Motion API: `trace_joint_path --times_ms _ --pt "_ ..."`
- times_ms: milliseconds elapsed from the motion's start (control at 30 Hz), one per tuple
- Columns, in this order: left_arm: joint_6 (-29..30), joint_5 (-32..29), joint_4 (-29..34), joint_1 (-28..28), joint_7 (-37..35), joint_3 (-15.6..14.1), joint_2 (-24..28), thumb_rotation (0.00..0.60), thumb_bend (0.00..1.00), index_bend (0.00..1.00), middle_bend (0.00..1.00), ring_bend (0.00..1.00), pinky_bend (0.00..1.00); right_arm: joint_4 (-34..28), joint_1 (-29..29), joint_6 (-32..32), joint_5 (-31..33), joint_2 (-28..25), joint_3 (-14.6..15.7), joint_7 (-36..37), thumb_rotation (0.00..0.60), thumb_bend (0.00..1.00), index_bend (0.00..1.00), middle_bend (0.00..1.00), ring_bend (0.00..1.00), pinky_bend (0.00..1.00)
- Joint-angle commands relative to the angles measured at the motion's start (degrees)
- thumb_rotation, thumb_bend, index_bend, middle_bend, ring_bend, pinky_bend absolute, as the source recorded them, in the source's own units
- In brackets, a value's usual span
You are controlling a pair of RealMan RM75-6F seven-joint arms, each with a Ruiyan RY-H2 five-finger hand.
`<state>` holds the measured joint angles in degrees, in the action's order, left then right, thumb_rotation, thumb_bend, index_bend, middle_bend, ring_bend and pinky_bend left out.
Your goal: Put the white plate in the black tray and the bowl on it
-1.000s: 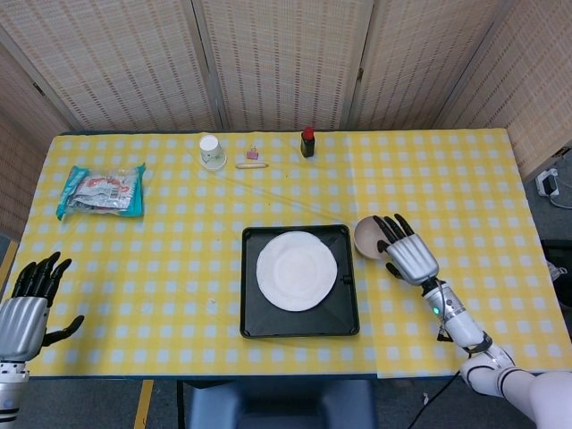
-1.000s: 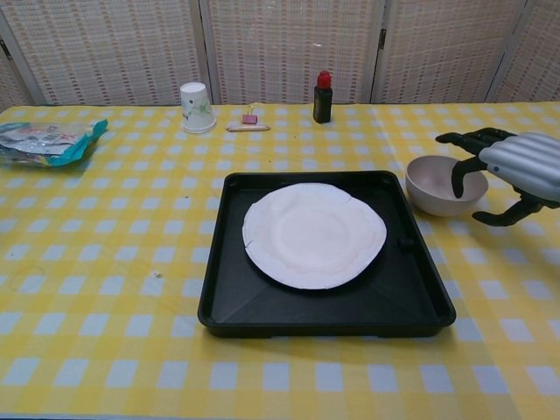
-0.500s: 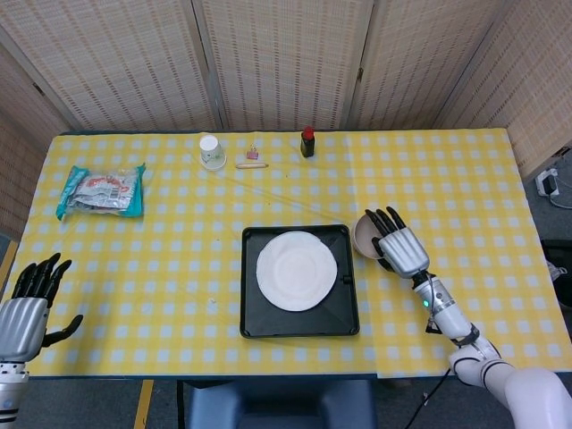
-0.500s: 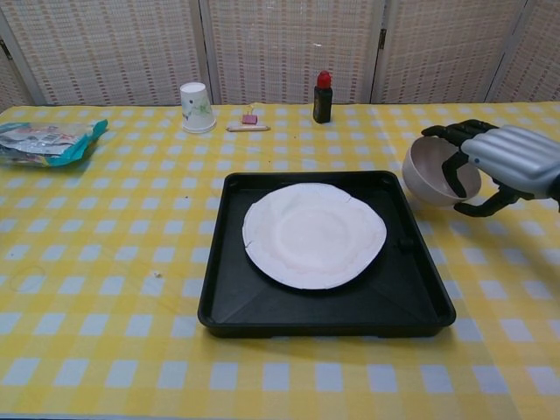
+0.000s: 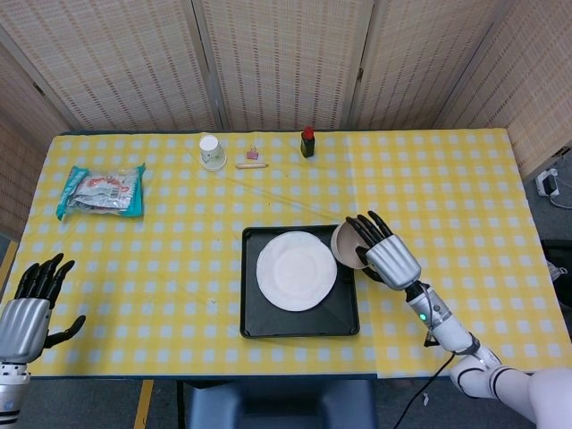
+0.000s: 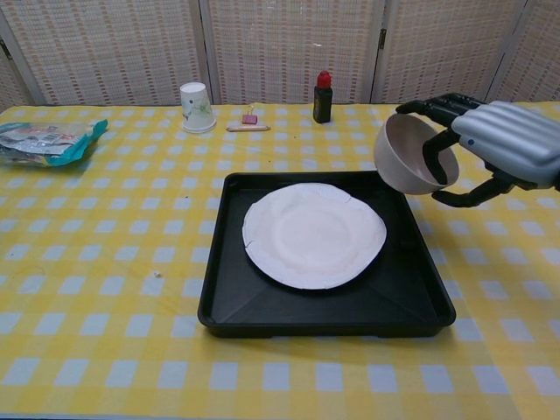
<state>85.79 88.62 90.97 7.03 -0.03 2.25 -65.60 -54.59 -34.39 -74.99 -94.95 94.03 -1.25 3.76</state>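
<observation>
Bowl [image 6: 404,154] interior partly behind right hand [image 6: 499,144] fingers [image 6: 435,162].

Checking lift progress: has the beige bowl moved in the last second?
Yes. The beige bowl, gripped by the right robot hand, has risen off the table and shifted left, now tilted above the black tray's right edge.

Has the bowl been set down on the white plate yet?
No, the right hand holds the bowl tilted in the air above the black tray's right edge.
</observation>
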Motion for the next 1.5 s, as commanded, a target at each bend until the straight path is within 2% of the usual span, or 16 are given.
trace_joint_path --times_ms 33,167,333,667,1167,1267,1367,1500 --pt "0.14 0.06 0.09 -0.06 -0.28 -0.03 0.14 0.6 0.29 0.0 0.0 0.06 0.04 -10.7 -1.78 2.96 -0.91 -3.61 0.33 -4.62 0.6 0.36 0.7 0.1 0.05 0.0" --pt "0.57 -0.01 0.22 -0.26 -1.13 0.11 0.61 0.6 0.29 0.0 0.0 0.06 0.04 -15.88 -3.55 8.73 1.57 -3.75 -0.46 -7.24 0.6 0.36 0.7 0.1 0.07 0.0" --pt "2.02 0.24 0.49 -0.85 -2.44 0.35 1.46 0.6 0.29 0.0 0.0 0.06 0.04 -18.69 -5.42 14.28 4.87 -2.63 -1.81 -10.71 0.6 0.36 0.7 0.1 0.07 0.0" --pt "2.98 0.75 0.75 -1.36 -3.83 0.29 2.28 0.6 0.29 0.0 0.0 0.06 0.04 -18.59 -8.7 20.68 9.55 0.61 -4.46 -15.43 0.6 0.36 0.7 0.1 0.07 0.0" --pt "3.43 1.19 0.69 -1.59 -4.82 0.29 2.82 0.6 0.29 0.0 0.0 0.06 0.04 -18.41 -10.68 24.15 13.78 1.99 -5.28 -23.99 0.6 0.36 0.7 0.1 0.05 0.0" --pt "3.65 1.24 0.76 -1.67 -4.87 0.34 2.88 0.6 0.29 0.0 0.0 0.06 0.04 -19.11 -10.63 24.58 14.68 1.5 -5.13 -25.26 0.6 0.36 0.66 0.08 0.03 0.0" --pt "3.63 1.25 0.82 -1.67 -4.88 0.36 2.91 0.6 0.29 0.0 0.0 0.06 0.04 -19.85 -10.65 25.04 15.72 1.01 -5.09 -26.6 0.6 0.36 0.57 0.05 0.02 0.0" --pt "3.76 1.52 0.81 -1.7 -4.83 0.29 2.92 0.6 0.29 0.0 0.0 0.06 0.04 -20.66 -10.69 25.46 16.48 0.38 -4.91 -27.33 0.6 0.36 0.41 0.01 0.0 0.0"
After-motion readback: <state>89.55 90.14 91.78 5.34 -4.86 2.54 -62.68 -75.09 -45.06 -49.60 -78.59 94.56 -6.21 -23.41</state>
